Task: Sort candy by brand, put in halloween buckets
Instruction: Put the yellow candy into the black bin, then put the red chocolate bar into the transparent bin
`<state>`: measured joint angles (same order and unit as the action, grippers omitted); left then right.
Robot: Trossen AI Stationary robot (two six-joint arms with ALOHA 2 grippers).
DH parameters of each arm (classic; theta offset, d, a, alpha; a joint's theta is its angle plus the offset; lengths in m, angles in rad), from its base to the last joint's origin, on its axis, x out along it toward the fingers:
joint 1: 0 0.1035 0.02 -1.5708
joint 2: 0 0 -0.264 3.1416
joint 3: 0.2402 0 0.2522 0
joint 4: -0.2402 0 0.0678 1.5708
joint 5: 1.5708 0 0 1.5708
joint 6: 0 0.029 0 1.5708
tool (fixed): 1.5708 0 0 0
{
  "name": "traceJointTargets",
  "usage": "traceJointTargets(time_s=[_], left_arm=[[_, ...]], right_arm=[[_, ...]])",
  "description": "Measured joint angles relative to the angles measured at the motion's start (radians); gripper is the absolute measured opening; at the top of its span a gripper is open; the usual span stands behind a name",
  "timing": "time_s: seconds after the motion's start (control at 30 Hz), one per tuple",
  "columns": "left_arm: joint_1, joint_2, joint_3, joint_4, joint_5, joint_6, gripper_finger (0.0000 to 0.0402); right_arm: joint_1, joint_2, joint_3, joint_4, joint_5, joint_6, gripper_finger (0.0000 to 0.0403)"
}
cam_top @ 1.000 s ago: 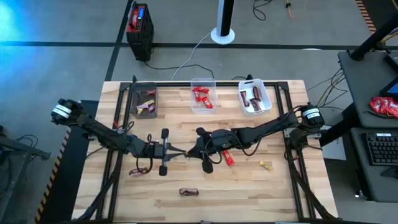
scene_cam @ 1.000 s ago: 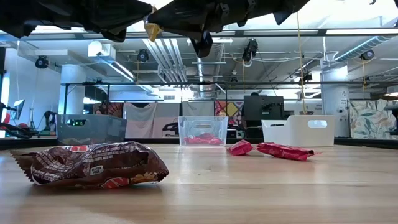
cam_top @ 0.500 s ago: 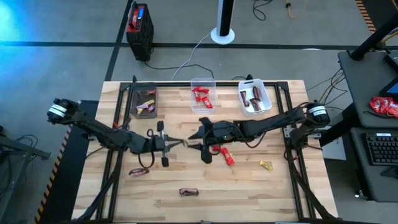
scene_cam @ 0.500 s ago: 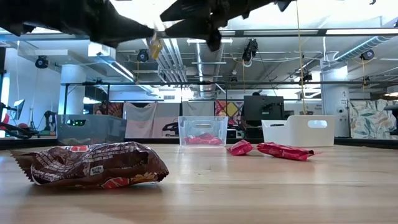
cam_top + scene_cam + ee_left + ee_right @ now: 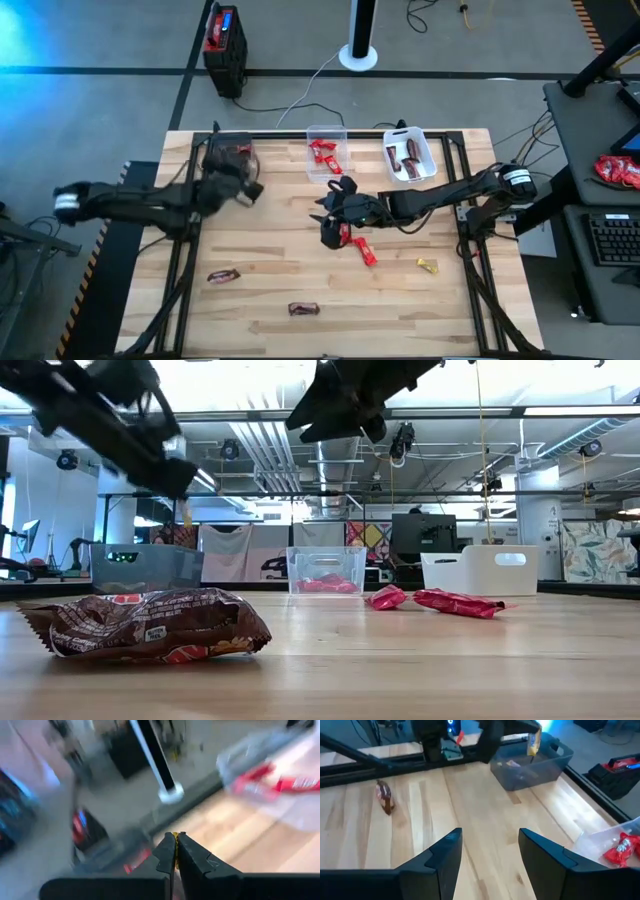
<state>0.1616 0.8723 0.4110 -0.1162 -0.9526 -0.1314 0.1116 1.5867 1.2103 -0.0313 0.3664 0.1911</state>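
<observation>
My left gripper [image 5: 250, 190] is shut on a small yellow candy [image 5: 534, 742] at the near side of the dark smoky grey bin [image 5: 232, 160], above its rim; the low view also shows it [image 5: 185, 485]. My right gripper [image 5: 325, 215] is open and empty above the table's middle, near the clear bin [image 5: 327, 155]. Red bars [image 5: 363, 250] lie on the table by the right gripper. A yellow piece [image 5: 428, 265] and two brown bars [image 5: 222, 275] [image 5: 303, 309] lie nearer the front. The white bin [image 5: 410, 158] holds dark bars. My left gripper pinches the yellow candy between its two fingertips, by the wrapper's upper end [image 5: 175, 851]. The candy hangs below the fingers [image 5: 187, 512], clear of the table, by the dark grey bin's wall [image 5: 530, 770].
A black-and-red box [image 5: 225, 40] stands on the floor beyond the table's far edge. A brown bar [image 5: 150, 625] lies close to the low camera. The near half of the table has bare wood between the loose candies.
My left gripper has swung from the table's middle toward the far left, up to the dark grey bin, carrying the yellow candy. My right gripper has drawn a little toward the far edge, away from the left one.
</observation>
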Motion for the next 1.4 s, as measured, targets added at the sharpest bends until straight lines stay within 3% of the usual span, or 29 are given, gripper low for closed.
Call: traceJointTargets(time_s=[0.1, 0.2, 0.53, 0.8, 1.1, 1.23, 1.4], left_arm=[[0.178, -0.001, -0.001, -0.069, 0.217, -0.081, 0.0], [0.266, 0.004, -0.002, -0.092, 0.314, -0.097, 0.0], [0.275, -0.003, 0.0, -0.12, 0.27, -0.09, 0.0], [0.275, -0.055, 0.158, -0.428, 0.191, -0.142, 0.0], [0.326, 0.002, 0.162, -0.494, 0.203, -0.164, 0.0001], [0.332, 0.033, 0.151, -0.508, 0.22, -0.19, 0.0027], [0.332, 0.04, 0.168, -0.512, 0.229, -0.2, 0.0091]], right_arm=[[-0.001, 0.0, -0.002, 0.009, 0.001, 0.018, 0.0189], [-0.001, 0.0, -0.006, 0.003, 0.001, 0.019, 0.0189], [-0.001, 0.0, -0.022, 0.008, 0.001, 0.02, 0.0189], [-0.001, 0.0, -0.047, 0.005, 0.001, 0.054, 0.0189], [-0.003, 0.0, -0.051, 0.004, 0.0, 0.097, 0.0189], [-0.003, 0.0, -0.053, -0.002, -0.001, 0.106, 0.0189], [-0.003, 0.0, -0.053, -0.021, -0.003, 0.129, 0.0189]])
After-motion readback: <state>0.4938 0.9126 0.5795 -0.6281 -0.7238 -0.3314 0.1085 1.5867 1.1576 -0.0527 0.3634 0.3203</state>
